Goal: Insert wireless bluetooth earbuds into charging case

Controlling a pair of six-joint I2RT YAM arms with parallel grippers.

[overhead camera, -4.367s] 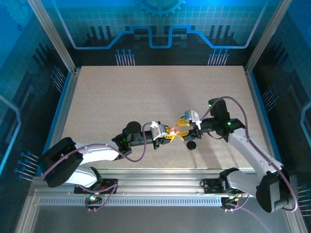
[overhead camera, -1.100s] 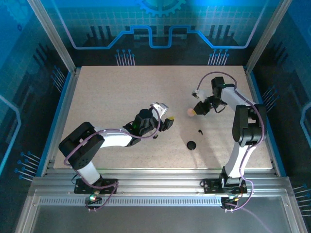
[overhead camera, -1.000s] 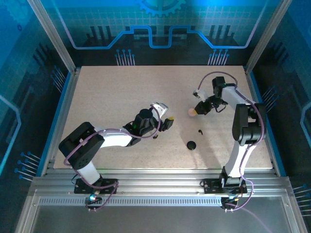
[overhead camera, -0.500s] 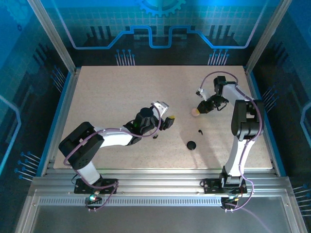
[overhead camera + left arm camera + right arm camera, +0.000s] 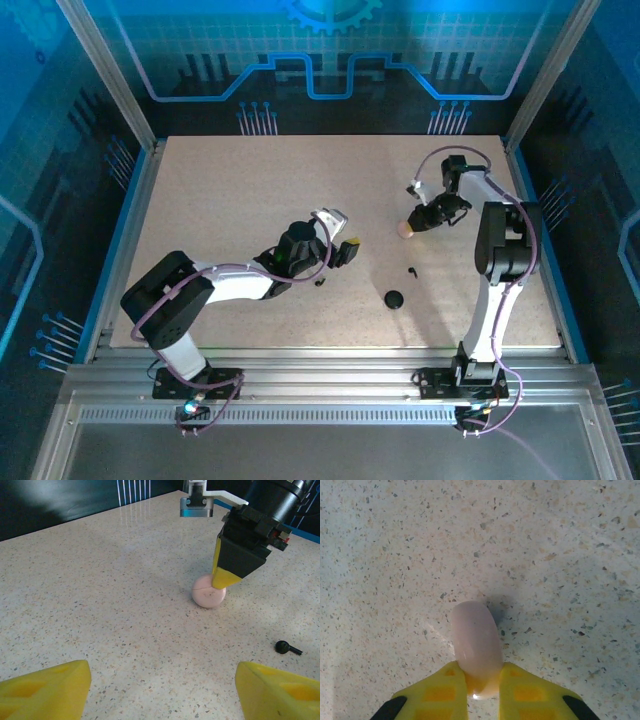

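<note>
Right wrist: my right claw point(image 5: 480, 674), narrow on the pink disc point(image 5: 475, 645), had set it onto the worktop point(image 5: 570, 555); left claw point(image 5: 160, 680) wide, empty. The charging case point(image 5: 394, 299) waited near the disc, earbud point(image 5: 411, 270) between.

pale pink rounded disc point(image 5: 208, 592): stands on its edge, touching the table, right part | speckled beige stone-look table point(image 5: 250, 200): flat | blue printed backdrop walls point(image 5: 200, 60): behind and beside the table

The right hand point(image 5: 483, 677) pinches a pale pink disc point(image 5: 474, 637) — edge-on — speckled tabletop point(image 5: 565, 555) beneath.
</note>
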